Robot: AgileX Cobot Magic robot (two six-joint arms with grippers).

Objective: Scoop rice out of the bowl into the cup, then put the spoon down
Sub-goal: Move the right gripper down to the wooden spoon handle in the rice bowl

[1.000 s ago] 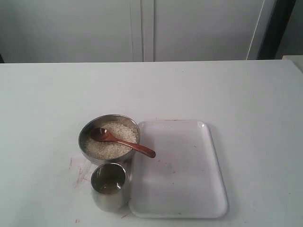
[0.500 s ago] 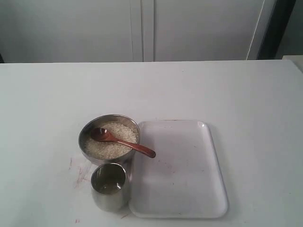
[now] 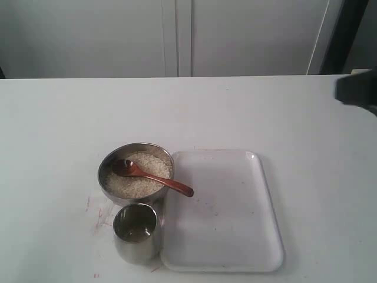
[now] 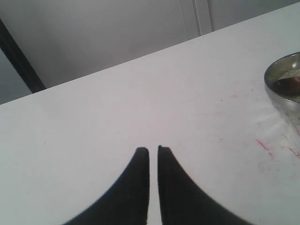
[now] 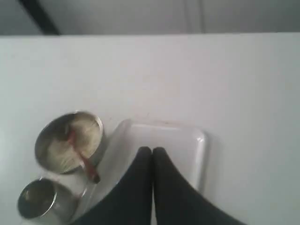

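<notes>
The steel bowl [image 3: 108, 160] holds white rice [image 3: 136, 184]. Across it lies the dark wooden spoon [image 3: 154, 177], scoop on the rice and handle end over the rim toward the tray. The steel cup [image 3: 136, 237] stands just in front of the bowl. My right gripper [image 5: 152, 149] hangs shut and empty high to the right of the tray, with the bowl [image 5: 43, 141], the spoon [image 5: 82, 158] and the cup [image 5: 36, 200] off to one side. My left gripper [image 4: 153, 149] is slightly open over bare table, well apart from the bowl [image 4: 281, 96].
A white rectangular tray [image 3: 227, 221] lies right of the bowl and cup, touching them. A dark part of the right arm [image 3: 357, 88] shows at the right edge. Red marks [image 3: 97, 215] stain the table left of the cup.
A dark part of the right arm has come into the exterior view at the right edge. Bowl, spoon, cup and tray have not moved.
</notes>
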